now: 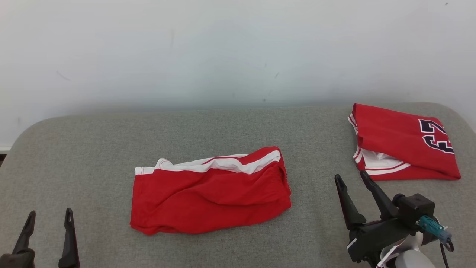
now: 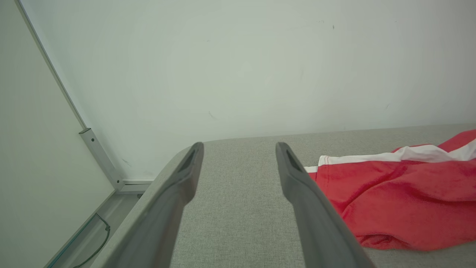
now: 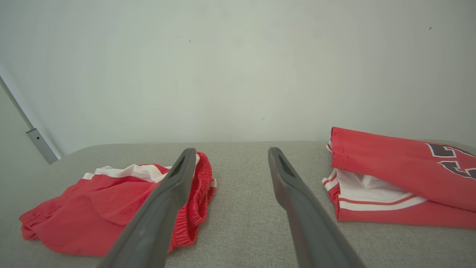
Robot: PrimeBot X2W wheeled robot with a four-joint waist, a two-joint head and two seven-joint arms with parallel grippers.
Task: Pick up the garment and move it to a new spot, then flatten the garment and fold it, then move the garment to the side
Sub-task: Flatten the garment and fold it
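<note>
The shorts point(image 1: 210, 193) are lying in the middle of the table point(image 1: 93, 149), well in from every edge. Their long axis is running left to right, parallel to the near edge, with the white stripe point(image 1: 223, 163) lying along their far side.

They are sitting between your two arms. The right gripper point(image 1: 350, 175) is hovering just off their right end, level with their near half, its fingers spread and holding nothing. The left gripper point(image 1: 50, 212) is hanging back by the near left corner, also spread and empty, and farther from the cloth. So the right arm is looking like the nearer one (my reading, not a certainty), with the shorts lying to its left and slightly ahead.

The jersey point(image 1: 394, 141) is resting folded at the far right corner, well apart from the shorts, and I am taking it as out of play.

The right wrist view is giving you the gathered waistband point(image 3: 202, 193) at the shorts' right end, facing that gripper, which the head view is flattening into plain red. The left wrist view is showing the left hem point(image 2: 323, 167) lying flat on the table, just right of that gripper's right finger.
</note>
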